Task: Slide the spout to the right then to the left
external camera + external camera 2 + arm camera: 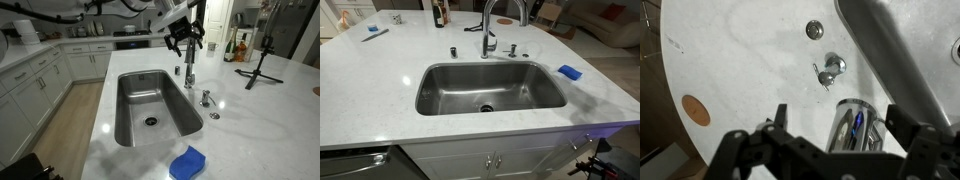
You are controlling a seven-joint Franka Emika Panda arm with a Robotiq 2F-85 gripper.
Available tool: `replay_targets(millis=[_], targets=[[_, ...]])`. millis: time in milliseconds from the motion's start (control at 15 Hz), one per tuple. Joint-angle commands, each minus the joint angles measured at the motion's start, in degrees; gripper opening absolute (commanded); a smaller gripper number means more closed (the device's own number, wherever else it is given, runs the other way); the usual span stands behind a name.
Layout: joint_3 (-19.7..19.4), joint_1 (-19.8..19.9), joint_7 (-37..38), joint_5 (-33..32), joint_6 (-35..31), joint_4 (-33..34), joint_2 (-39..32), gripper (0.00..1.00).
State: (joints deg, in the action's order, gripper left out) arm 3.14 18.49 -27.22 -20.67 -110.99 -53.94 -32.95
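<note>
Most of what you see in both exterior views is the pale stone countertop (pixel 380 85), with the stainless sink (pixel 436 95) sunk into it, drain at the middle of the basin. The spout (pixel 486 28) stands at the back rim of the sink, rising from its base and arching over in an inverted U. Your gripper (pixel 184 42) hangs at the top of that spout (pixel 188 67) in an exterior view.

From the wrist view, the gripper (pixel 840 128) has its fingers spread wide, and the chrome spout (pixel 854 125) sits between them. You cannot tell from these pictures whether either finger touches the tube.

A blue sponge (pixel 187 162) lies on the counter just beside one end of the sink (pixel 135 100). Near the spout's base, the short chrome soap dispenser (pixel 830 68) stands on the counter, with a small round chrome fitting (pixel 815 30) a little farther along.
</note>
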Motion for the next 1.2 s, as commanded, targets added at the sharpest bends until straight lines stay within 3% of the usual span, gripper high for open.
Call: replay_targets(millis=[0, 733, 1133], targets=[[0.3, 0.3, -2.1, 0.0, -0.3, -0.1, 0.2, 1.0], [2.1, 0.7, -6.7, 0.9, -3.8, 0.2, -1.0, 1.0], [5.5, 2.6, -7.8, 5.4, -12.9, -1.5, -1.7, 1.0]])
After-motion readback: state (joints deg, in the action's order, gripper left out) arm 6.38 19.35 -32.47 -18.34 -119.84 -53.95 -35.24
